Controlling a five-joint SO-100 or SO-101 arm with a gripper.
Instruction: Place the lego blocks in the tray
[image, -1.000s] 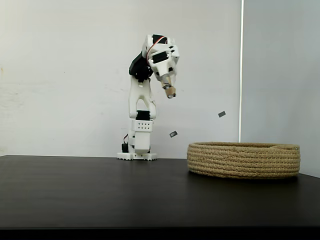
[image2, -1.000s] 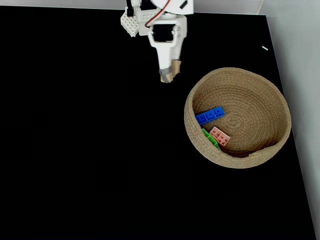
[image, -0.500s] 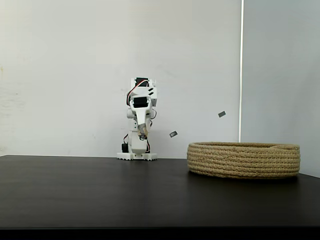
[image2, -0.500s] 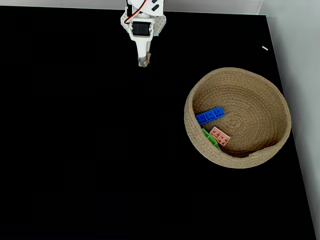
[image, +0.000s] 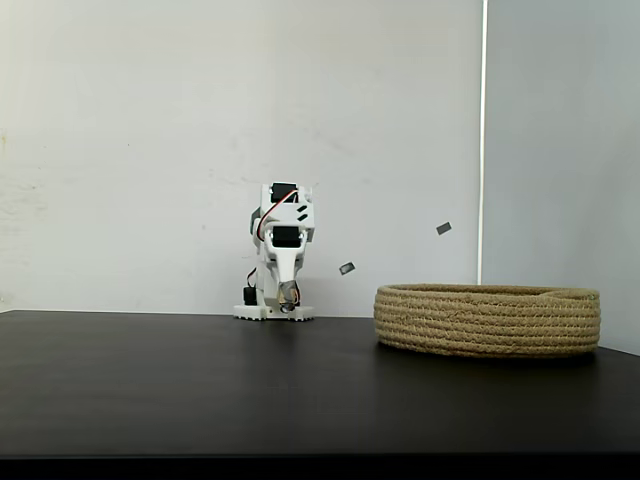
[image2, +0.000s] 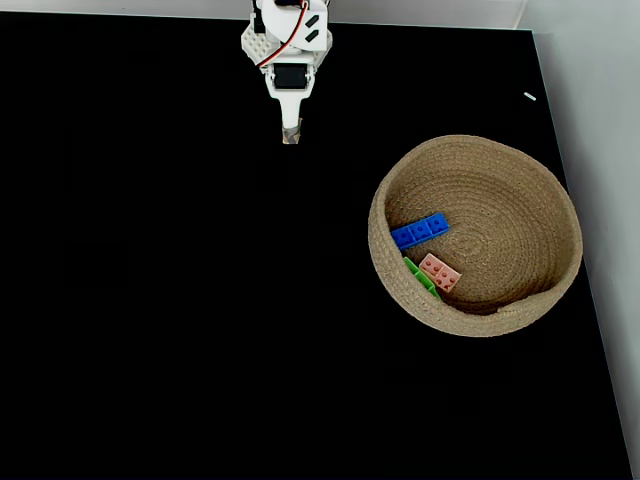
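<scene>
**All three bricks lie in the basket while the arm sits folded at the back**

We start with the black table (image2: 160, 300), which spreads out from below the gripper in every direction. In the top-down fixed view the tray (image2: 480, 155), a wide round basket of coiled tan rope, sits well apart from the gripper, to its right and lower in the picture; in the side-on fixed view the tray (image: 488, 321) stands to the right of the arm, resting on the tabletop.

The white arm (image: 280, 265) is folded low over its base, with the gripper (image2: 291, 134) pointing down toward the table, close above it. Its fingers look pressed together with nothing between them, though they are small in both fixed views.

Inside the tray, on the side nearest the gripper, we see the blue brick (image2: 419, 231) lying flat. Just beyond it, farther from the gripper, the green brick (image2: 420, 279) leans against the tray's inner wall, and the pink brick (image2: 439, 271) lies touching it on its right.
</scene>
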